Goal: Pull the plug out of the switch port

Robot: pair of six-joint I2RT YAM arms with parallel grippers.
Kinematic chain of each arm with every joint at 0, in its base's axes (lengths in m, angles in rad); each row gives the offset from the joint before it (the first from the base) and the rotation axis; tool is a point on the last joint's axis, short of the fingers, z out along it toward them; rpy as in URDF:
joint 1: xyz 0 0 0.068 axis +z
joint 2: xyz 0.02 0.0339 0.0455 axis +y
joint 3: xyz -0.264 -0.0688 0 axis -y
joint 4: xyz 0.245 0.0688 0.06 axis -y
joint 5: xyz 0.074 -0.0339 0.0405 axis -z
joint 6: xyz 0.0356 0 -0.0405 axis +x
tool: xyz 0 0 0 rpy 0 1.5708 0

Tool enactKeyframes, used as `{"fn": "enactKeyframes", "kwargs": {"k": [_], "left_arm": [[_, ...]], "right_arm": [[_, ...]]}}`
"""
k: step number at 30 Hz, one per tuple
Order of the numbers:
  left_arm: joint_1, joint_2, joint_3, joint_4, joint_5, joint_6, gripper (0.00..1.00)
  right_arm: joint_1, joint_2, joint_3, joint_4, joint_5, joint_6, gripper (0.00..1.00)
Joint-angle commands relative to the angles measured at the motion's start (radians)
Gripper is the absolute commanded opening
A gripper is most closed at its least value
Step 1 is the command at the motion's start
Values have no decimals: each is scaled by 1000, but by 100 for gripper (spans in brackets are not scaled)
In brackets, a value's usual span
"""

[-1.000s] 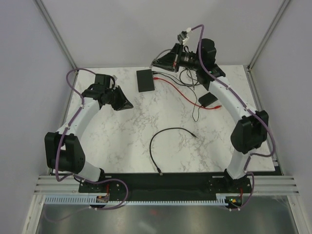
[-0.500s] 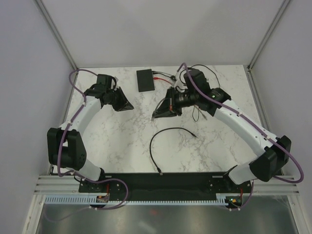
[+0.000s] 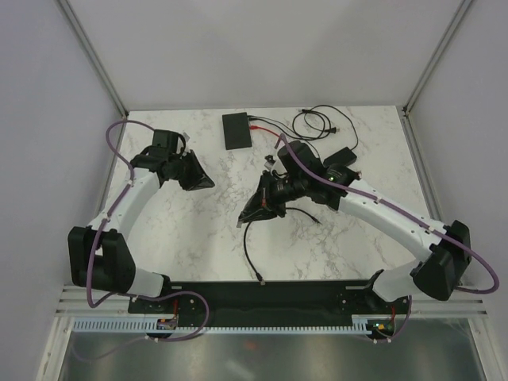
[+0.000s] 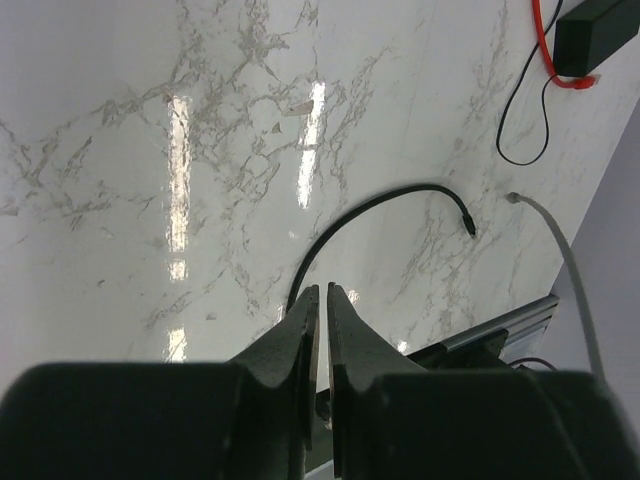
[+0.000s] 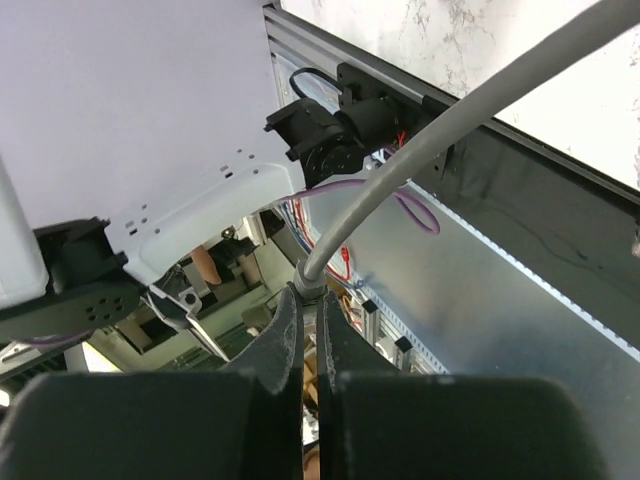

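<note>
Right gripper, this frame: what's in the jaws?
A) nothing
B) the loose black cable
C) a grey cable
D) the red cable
C: in the right wrist view the right gripper is shut on the end of a grey cable, while the black cable lies free on the table.
</note>
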Motion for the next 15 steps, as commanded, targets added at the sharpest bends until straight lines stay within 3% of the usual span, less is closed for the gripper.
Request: {"fn": "enactKeyframes", "kwargs": {"k": [1,15], "left_arm": [[5,-66,-10,-8,-17,35,14],[6,-150,-30,-42,-69,73,15]], "right_arm": [[22,70,-6,99,-3,44,0],[117,345,-9,164,-186,7,0]]}}
